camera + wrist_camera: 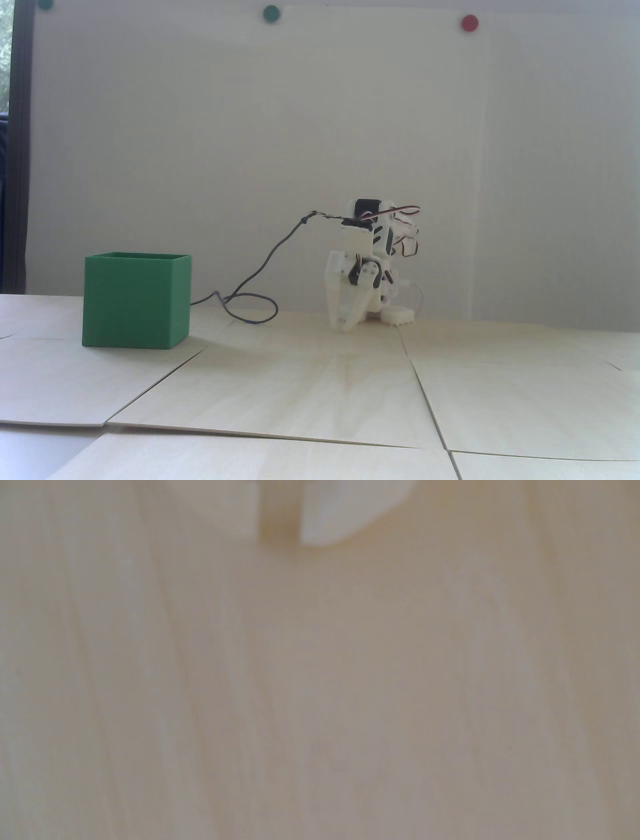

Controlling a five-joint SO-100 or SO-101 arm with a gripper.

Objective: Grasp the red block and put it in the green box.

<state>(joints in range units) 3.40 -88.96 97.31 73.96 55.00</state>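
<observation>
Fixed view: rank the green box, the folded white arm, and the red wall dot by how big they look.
1. Green box, though it sits nearer the camera, so it is flattered.
2. White arm, taller than the box but narrower.
3. Red wall dot, clearly smallest.

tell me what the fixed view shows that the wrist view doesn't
Only the fixed view shows the matte green cube-shaped box standing at left, the folded white arm, its dark cable looping on the surface, and the round green wall dot and round red wall dot. Only the wrist view shows the white gripper up close, blurred, its fingertips a narrow gap apart with nothing between them. Both show the pale wooden table. The red block appears in neither view.
</observation>
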